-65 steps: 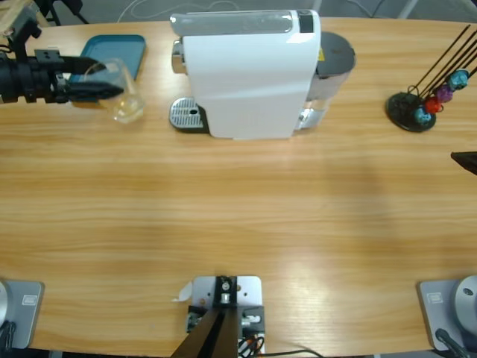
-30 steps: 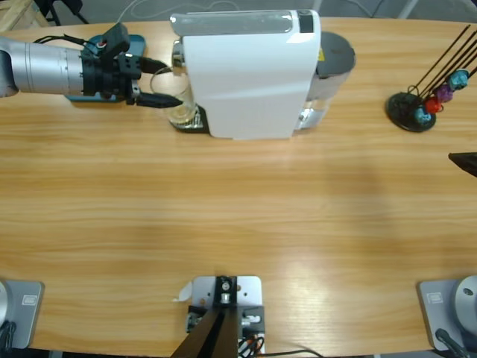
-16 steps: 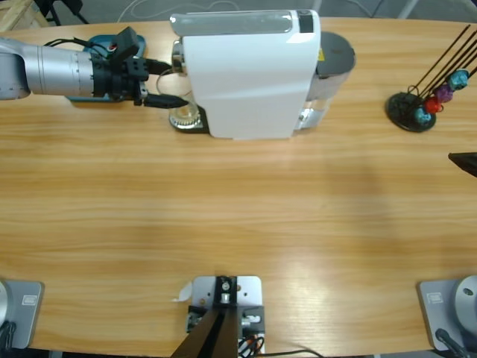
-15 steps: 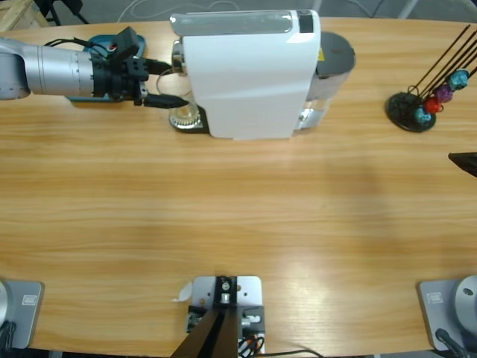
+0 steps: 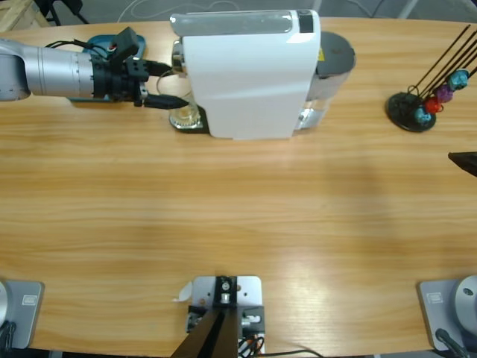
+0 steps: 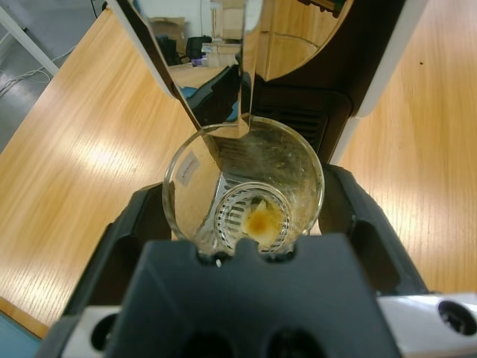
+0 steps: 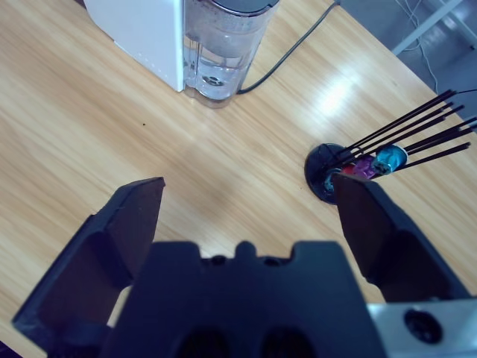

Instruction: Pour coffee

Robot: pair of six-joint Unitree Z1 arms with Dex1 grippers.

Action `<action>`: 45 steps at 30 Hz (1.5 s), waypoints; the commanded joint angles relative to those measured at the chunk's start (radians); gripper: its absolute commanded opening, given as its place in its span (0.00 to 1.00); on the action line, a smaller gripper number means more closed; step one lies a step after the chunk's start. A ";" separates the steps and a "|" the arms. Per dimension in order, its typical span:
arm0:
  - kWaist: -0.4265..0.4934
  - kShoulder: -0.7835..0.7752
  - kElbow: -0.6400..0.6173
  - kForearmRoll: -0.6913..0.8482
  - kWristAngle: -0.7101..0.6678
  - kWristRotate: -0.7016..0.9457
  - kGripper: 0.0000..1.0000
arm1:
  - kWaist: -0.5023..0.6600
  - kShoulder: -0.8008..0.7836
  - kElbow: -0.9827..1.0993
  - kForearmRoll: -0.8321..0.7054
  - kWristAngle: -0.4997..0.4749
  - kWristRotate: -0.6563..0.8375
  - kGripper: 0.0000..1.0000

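Note:
A clear glass cup (image 5: 185, 113) stands on the drip tray (image 5: 176, 124) of the white coffee machine (image 5: 246, 74), under its spout. My left gripper (image 5: 180, 84) reaches in from the left and is shut on the glass cup (image 6: 244, 171), one black jaw against each side. A small amber-brown pool of coffee (image 6: 262, 221) lies on the cup's bottom. My right gripper (image 7: 247, 183) hovers open above bare table at the right with nothing between its jaws. In the high view only its black tip (image 5: 463, 160) shows at the right edge.
A teal tray (image 5: 100, 41) lies behind the left arm at the back left. A black capsule stand (image 5: 411, 112) with coloured capsules and thin rods stands at the back right (image 7: 328, 175). The machine's water tank (image 7: 223, 45) and cable sit behind the machine.
The left arm carried the glass cup from the tray area rightward and set it under the machine's spout. Over the last half second it has barely moved. The right gripper stays put.

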 commanded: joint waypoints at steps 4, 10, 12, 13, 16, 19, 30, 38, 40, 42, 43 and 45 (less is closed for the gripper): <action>0.008 0.042 0.038 -0.016 -0.006 -0.035 1.00 | 0.012 -0.007 0.036 -0.009 -0.017 -0.013 1.00; 0.027 -0.022 0.078 -0.026 -0.004 -0.051 1.00 | 0.012 -0.011 0.035 -0.008 -0.019 -0.013 1.00; 0.034 -0.097 0.106 -0.025 0.025 -0.081 1.00 | 0.012 -0.004 0.035 -0.009 -0.018 -0.013 1.00; 0.039 -0.145 0.129 -0.024 0.044 -0.097 1.00 | 0.012 -0.001 0.033 -0.009 -0.017 -0.013 1.00; 0.043 -0.325 0.229 -0.018 0.165 -0.193 1.00 | 0.012 -0.002 0.016 -0.008 -0.019 -0.013 1.00; 0.044 -0.519 0.279 0.071 0.325 -0.350 1.00 | -0.042 0.027 -0.101 0.029 0.003 -0.013 0.99; -0.026 -0.744 0.180 0.693 0.411 -0.590 1.00 | -0.489 0.560 -0.731 0.192 0.414 -0.067 0.00; -0.100 -0.748 0.198 0.632 0.418 -0.553 1.00 | -0.473 0.845 -1.000 0.237 0.425 -0.043 0.00; -0.100 -0.728 0.201 0.620 0.421 -0.552 1.00 | -0.473 0.885 -1.037 0.252 0.456 -0.038 0.00; -0.100 -0.706 0.204 0.605 0.422 -0.552 1.00 | -0.473 0.920 -1.059 0.258 0.474 -0.039 0.00; -0.100 -0.693 0.204 0.599 0.422 -0.552 1.00 | -0.473 0.933 -1.069 0.261 0.475 -0.044 0.00; -0.100 -0.682 0.210 0.589 0.422 -0.552 1.00 | -0.471 0.955 -1.093 0.278 0.475 -0.055 0.00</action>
